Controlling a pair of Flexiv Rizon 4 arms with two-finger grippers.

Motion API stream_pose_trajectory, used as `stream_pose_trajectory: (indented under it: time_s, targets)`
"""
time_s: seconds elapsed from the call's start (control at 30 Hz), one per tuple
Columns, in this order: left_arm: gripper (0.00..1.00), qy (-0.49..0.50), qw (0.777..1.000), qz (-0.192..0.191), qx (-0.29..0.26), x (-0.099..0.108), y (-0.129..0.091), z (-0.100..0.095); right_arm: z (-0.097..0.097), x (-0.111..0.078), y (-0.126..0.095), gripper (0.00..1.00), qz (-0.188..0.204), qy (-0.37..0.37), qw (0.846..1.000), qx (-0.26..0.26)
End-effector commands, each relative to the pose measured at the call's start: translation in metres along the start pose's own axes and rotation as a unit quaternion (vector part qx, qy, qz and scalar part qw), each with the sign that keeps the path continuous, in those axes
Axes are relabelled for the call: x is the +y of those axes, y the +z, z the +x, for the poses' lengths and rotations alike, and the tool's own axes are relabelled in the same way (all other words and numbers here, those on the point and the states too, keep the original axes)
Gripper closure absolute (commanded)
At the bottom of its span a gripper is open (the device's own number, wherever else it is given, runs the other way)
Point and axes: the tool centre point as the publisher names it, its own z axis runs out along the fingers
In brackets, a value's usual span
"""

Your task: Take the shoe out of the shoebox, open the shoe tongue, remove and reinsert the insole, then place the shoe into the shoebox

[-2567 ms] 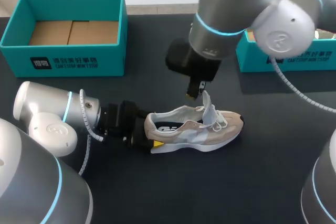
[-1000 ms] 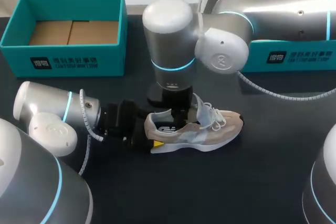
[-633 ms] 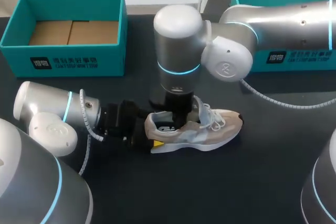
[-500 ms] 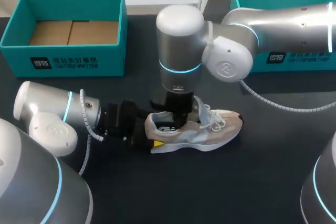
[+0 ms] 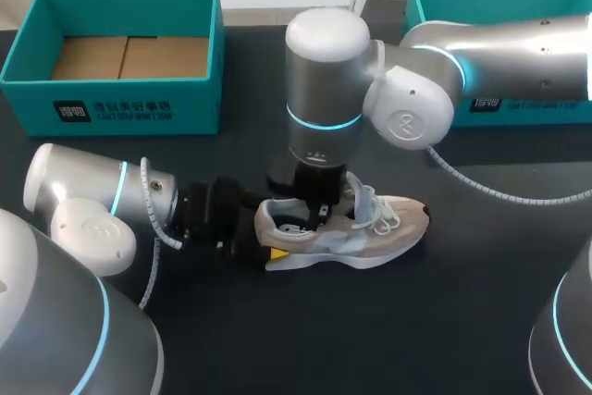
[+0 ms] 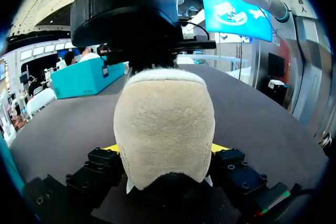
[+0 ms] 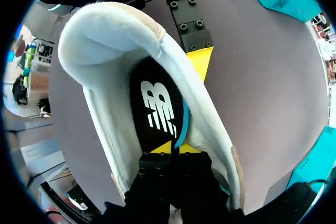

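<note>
A beige and white shoe [image 5: 347, 228] lies on its sole on the dark table, tongue [image 5: 356, 193] pulled up. My left gripper [image 5: 262, 240] holds its heel [image 6: 164, 129] from both sides, yellow fingertips [image 6: 111, 148] against it. My right gripper [image 5: 316, 214] reaches straight down into the shoe's opening. In the right wrist view its tips [image 7: 176, 149] are together on the raised blue edge of the black insole [image 7: 157, 108]. The open teal shoebox [image 5: 111, 43] stands at the far left.
A second teal box [image 5: 504, 43] stands at the far right, partly behind my right arm. Bare dark table [image 5: 370, 330] lies in front of the shoe.
My right arm came down from above the tongue into the shoe's opening, and its fingers closed on the insole's edge. The left gripper and the shoe stayed put.
</note>
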Motion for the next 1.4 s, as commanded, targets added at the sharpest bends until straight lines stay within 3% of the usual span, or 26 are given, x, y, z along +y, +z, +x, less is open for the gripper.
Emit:
stream_pose_trajectory:
  time_s: [0.03,0.5,0.97,1.2,1.4]
  targets:
    - [1.0,0.0,1.0,-0.001,-0.001,0.008,0.007,-0.005,0.01,-0.02,-0.018,1.0,-0.012,0.013,1.0,-0.02]
    - [1.0,0.0,1.0,-0.001,-0.001,0.008,0.007,-0.005,-0.008,-0.028,-0.055,1.0,-0.046,0.02,0.998,-0.026]
    - [1.0,0.0,1.0,-0.001,-0.001,0.008,0.007,-0.005,-0.009,-0.036,-0.074,1.0,-0.062,0.02,0.997,-0.035]
    - [1.0,0.0,1.0,-0.001,-0.001,0.008,0.007,-0.005,-0.009,-0.013,-0.079,1.0,-0.122,-0.016,0.992,-0.007]
    - [1.0,0.0,1.0,-0.001,-0.001,0.008,0.007,-0.005,-0.011,0.009,-0.082,1.0,-0.139,-0.042,0.989,0.011]
